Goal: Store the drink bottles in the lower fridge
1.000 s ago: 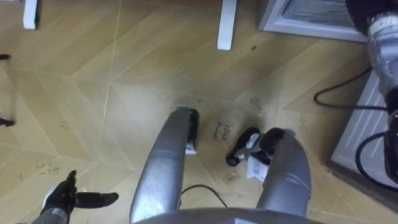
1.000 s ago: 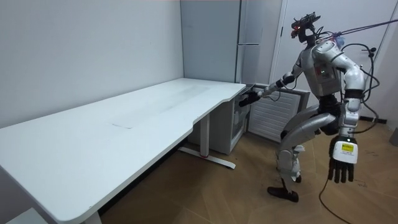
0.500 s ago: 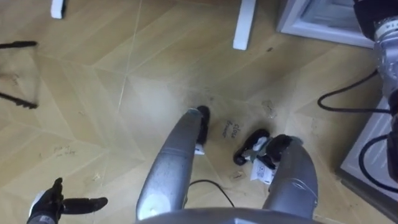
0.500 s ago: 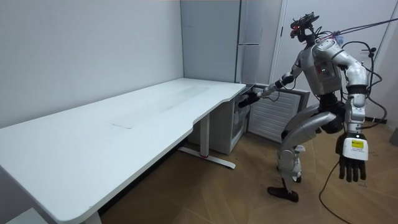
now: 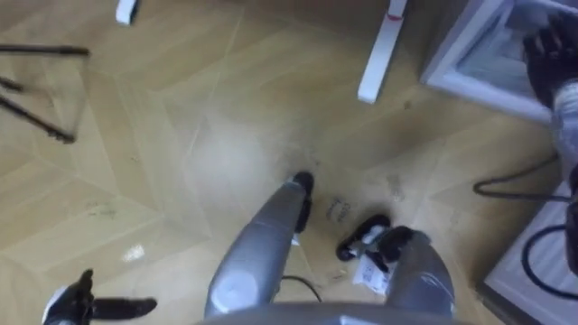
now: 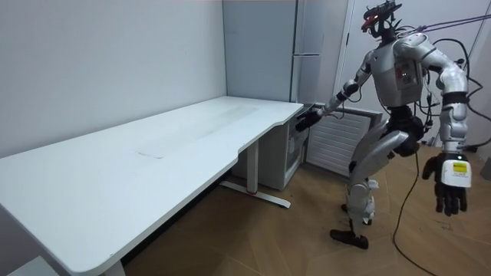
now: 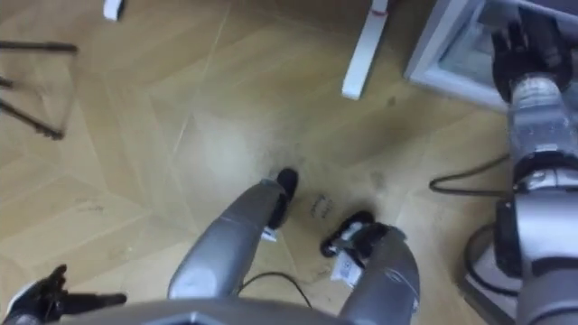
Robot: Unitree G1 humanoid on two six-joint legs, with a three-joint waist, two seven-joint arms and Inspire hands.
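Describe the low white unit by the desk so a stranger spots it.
Beyond the far end of the long white desk stands a tall grey fridge. Its lower compartment is the low white unit, by the robot's right hand. Only it has an open door with a ribbed white inner side; its neighbours are smooth grey.

— What sort of room are we standing in?

— We'd call it a bare office or test room: a long white desk (image 6: 153, 146), plain walls (image 6: 92, 61), wood parquet floor (image 6: 291, 238), a tall fridge (image 6: 307, 46) with its lower door open, and tripod legs (image 5: 36, 108).
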